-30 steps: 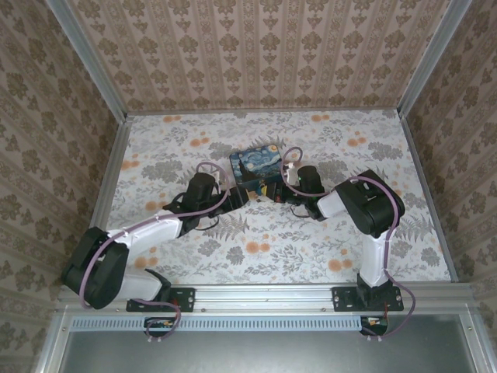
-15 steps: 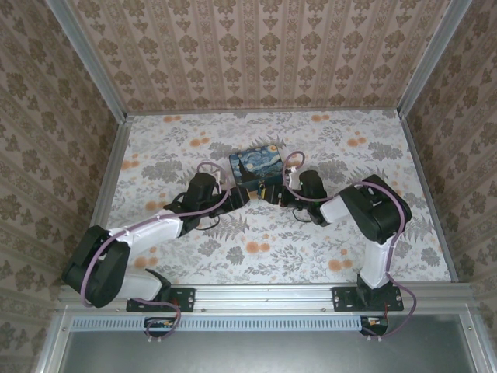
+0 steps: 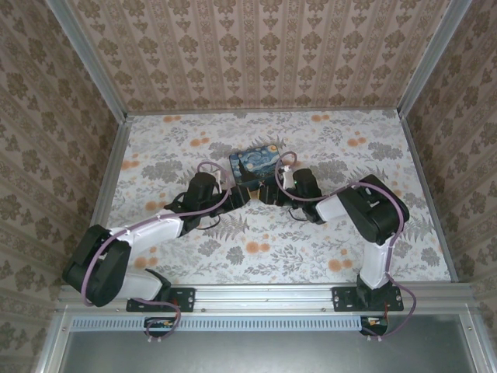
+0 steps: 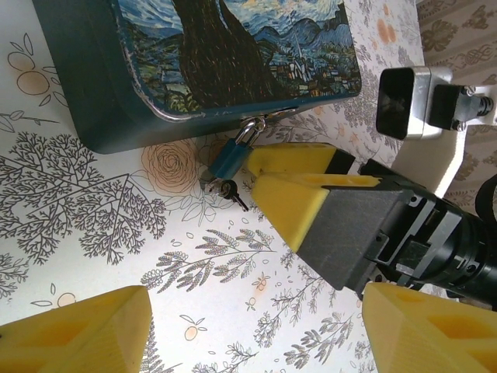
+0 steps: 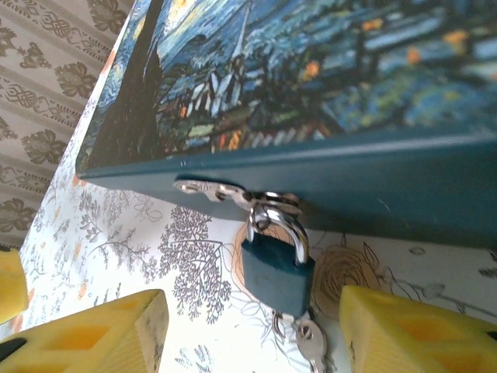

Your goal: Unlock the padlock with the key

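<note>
**PADLOCK ON BOX HASP: KEY IN, LOCK NOT YET OPEN**

**Right pincer** [image 5: 252, 315]: spread, pinching nothing. Its yellow fingertips [image 5: 101, 334] stand one to each side of the lock and touch neither lock nor key.

**Key** [image 5: 309, 342]: between the right pincer's fingers, nearest the tips. It appears to be seated in the keyhole at the lock's near end. Nothing holds it.

**Padlock** [image 5: 276, 273]: just beyond the key, on the pincer's centre line. The teal body lies on the tabletop [image 4: 93, 194]. The silver shackle [image 5: 291, 225] is threaded through the hasp [image 5: 210, 190].

**Box** [image 5: 311, 78]: beyond the padlock, with its painted lid up and its dark side wall facing the pincer. The hasp is fixed to that wall.

**Left pincer** [image 4: 256, 334]: spread wide and empty, with bare tabletop between its fingers. The padlock and key lie ahead of it, well apart. The right pincer's tips are ahead and to its right, just beside the key.

**Progress (judged):**
- Done: the key is in the lock.
- Not done: both shackle legs look sunk in the body, so the lock reads as shut.
- Left: close on the key head, turn it, and free the shackle.
</note>
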You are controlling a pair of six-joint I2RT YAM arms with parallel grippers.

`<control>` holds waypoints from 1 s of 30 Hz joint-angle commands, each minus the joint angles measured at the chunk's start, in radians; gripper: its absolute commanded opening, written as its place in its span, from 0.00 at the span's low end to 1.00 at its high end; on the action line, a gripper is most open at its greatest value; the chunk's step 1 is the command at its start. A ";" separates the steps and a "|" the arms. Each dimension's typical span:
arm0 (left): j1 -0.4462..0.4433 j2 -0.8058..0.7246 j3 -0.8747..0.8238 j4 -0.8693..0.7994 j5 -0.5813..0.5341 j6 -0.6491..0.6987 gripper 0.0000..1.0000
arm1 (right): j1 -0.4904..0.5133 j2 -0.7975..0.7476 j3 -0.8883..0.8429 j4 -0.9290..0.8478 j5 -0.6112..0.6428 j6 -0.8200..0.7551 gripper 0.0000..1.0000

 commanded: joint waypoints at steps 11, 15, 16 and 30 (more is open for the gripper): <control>-0.002 0.006 -0.019 0.028 0.014 -0.009 0.73 | 0.050 0.111 0.048 -0.055 0.086 0.008 0.55; -0.002 0.008 -0.014 0.028 0.016 -0.009 0.73 | 0.052 0.120 0.044 -0.042 0.088 0.025 0.46; -0.002 0.010 -0.012 0.028 0.017 -0.009 0.73 | 0.051 0.123 0.044 -0.039 0.088 0.027 0.43; -0.001 0.020 -0.011 0.027 0.022 -0.012 0.73 | 0.049 0.115 0.028 -0.020 0.053 0.050 0.09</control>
